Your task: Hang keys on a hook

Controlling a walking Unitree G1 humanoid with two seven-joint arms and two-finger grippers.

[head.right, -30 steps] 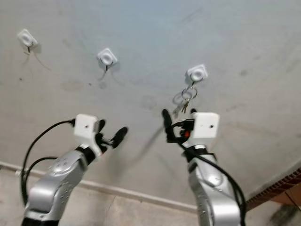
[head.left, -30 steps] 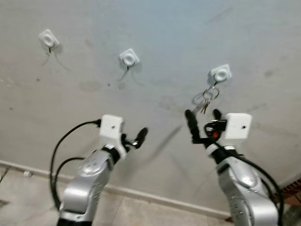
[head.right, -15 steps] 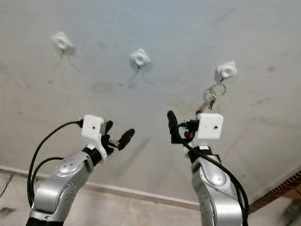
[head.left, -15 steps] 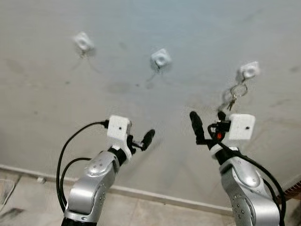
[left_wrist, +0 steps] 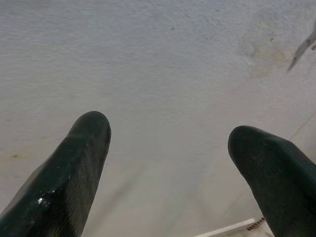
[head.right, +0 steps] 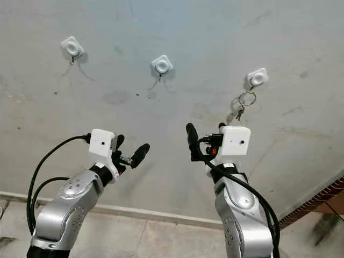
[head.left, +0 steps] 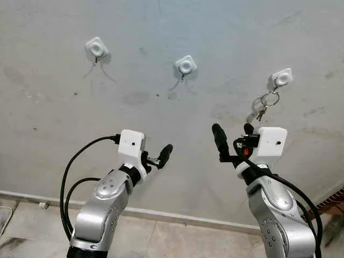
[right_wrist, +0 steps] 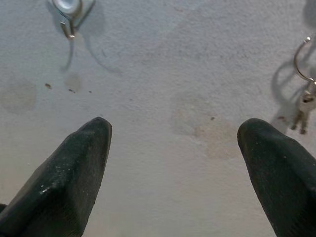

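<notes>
Three white hooks are fixed to the grey wall (head.left: 161, 32). The left gripper (head.left: 156, 158) is raised, fingers spread wide, empty. The right gripper (head.left: 232, 141), also wide, is below the keys (head.left: 264, 106), which apparently hang from the rightmost hook (head.left: 281, 78).

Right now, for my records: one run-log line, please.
metal keys: hanging on right white wall hook | left gripper: open | right gripper: open

three wall hooks (head.left: 185, 65), one key bunch (head.left: 264, 105)
</notes>
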